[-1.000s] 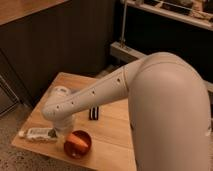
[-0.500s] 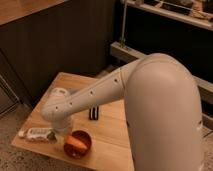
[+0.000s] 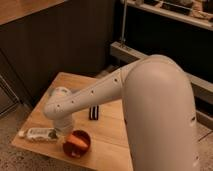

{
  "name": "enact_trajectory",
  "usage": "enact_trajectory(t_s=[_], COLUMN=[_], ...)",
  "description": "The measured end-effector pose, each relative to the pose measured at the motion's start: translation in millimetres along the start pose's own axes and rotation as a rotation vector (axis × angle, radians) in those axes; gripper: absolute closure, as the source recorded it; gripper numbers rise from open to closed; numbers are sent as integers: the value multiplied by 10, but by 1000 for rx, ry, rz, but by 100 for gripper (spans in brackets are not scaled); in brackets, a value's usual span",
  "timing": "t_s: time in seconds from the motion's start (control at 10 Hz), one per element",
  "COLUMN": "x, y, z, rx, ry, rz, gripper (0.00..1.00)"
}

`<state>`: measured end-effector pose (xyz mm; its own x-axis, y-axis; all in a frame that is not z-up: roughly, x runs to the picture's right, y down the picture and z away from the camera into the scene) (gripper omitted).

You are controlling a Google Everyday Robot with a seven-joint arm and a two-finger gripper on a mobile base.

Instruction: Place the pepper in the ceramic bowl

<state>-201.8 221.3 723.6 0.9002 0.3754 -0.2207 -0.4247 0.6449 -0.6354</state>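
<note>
The ceramic bowl [image 3: 75, 149] is round, reddish-brown and glossy, and stands near the front edge of the wooden table [image 3: 112, 137]. The orange pepper [image 3: 76, 140] lies across the inside of the bowl. My white arm reaches from the right down to the table's left side. The gripper [image 3: 68, 129] hangs below the wrist, just above the bowl's back-left rim and close to the pepper. The wrist hides most of it.
A white tube [image 3: 41, 134] lies on the table left of the bowl. A small dark object [image 3: 93, 112] lies behind the bowl, near the table's middle. A dark cabinet wall stands behind the table, and a metal shelf rack [image 3: 130, 52] is at the right.
The arm's large upper shell has shifted slightly in view. The wrist stays over the bowl's left side, and the pepper shows orange inside the bowl.
</note>
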Motion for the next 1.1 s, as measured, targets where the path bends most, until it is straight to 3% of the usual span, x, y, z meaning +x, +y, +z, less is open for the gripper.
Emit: enact_trajectory(t_s=[0.7, 1.1], x=[-35, -281], y=[-111, -365], z=[-33, -252], rx=[0, 6], ry=[-9, -80], rz=[7, 94], gripper=[20, 20])
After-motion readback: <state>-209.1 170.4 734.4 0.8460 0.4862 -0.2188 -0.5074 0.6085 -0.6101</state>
